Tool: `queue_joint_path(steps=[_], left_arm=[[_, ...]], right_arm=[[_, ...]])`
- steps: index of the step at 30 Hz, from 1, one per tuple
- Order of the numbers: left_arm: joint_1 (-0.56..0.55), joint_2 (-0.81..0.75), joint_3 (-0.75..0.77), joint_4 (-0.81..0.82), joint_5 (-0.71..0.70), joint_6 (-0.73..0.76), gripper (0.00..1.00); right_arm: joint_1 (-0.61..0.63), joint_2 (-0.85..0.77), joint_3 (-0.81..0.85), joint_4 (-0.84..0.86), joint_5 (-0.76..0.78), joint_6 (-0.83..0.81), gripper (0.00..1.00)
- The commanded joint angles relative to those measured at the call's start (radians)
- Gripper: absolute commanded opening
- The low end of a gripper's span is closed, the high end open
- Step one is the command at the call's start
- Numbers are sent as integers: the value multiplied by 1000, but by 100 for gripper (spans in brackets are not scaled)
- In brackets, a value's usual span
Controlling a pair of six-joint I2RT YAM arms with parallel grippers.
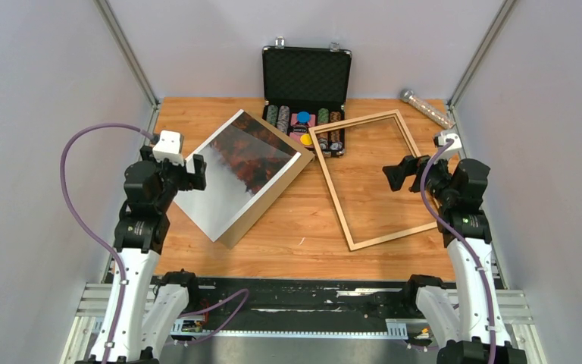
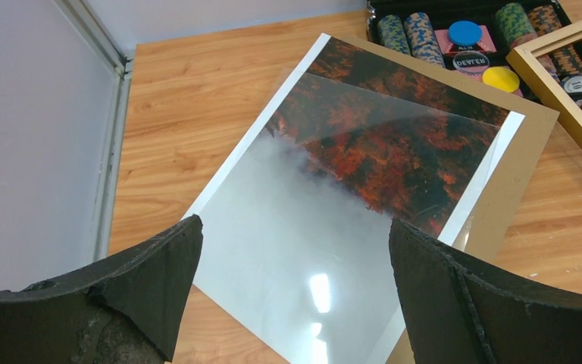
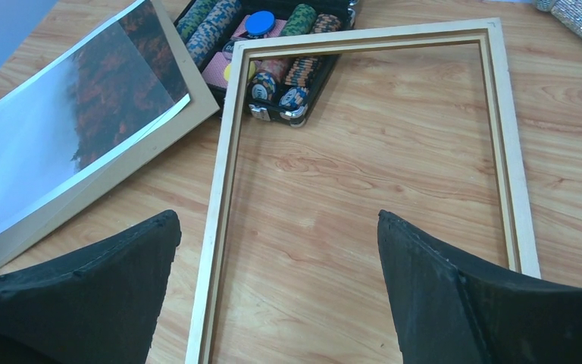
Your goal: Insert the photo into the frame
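Table (image 1: 303, 227): A pale wooden top, walled in grey on three sides, with both arms mounted at its near edge.

Left gripper (image 1: 192, 171): Raised by the table's left edge, its jaws spread wide and gripping nothing. The dark fingers (image 2: 159, 265) are poised over the pale, foggy end of the photo.

Right gripper (image 1: 396, 174): Raised by the table's right edge, its jaws likewise wide apart and empty. It hangs over the frame's right side, and bare wood grain shows between the fingers (image 3: 424, 258).

The photo (image 1: 246, 163): Lies picture side up on the left half of the table and is turned at an angle to its edges. The grey-white fog points toward the near-left, and the red-orange trees point toward the far side.

Backing panel (image 1: 271, 196): A brown board lies directly under the photo, showing along its right and near sides.

The frame (image 1: 331, 189): Lies tilted on the right half of the table, well apart from the photo's near end. The light wooden rails enclose the tabletop, and the far-left corner overlaps the case.

Poker-chip case (image 1: 307, 72): Sits open at the middle of the far edge with its lid upright and rows of chips in its tray.

Glittery tube (image 1: 427, 108): Lies in the far-right corner.
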Motion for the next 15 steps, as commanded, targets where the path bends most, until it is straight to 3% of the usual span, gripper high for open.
queue_joint_path(steps=[1,5,15], left_arm=[[4,-34,60,-31,-16,43,100],[4,-26,92,-102,32,92,100],[3,57,63,-85,118,134,100]], right_arm=[[4,-22,27,-3,-84,-10,100],[19,7,62,-29,-142,-9,100],[210,118,85,30,8,-19,100]])
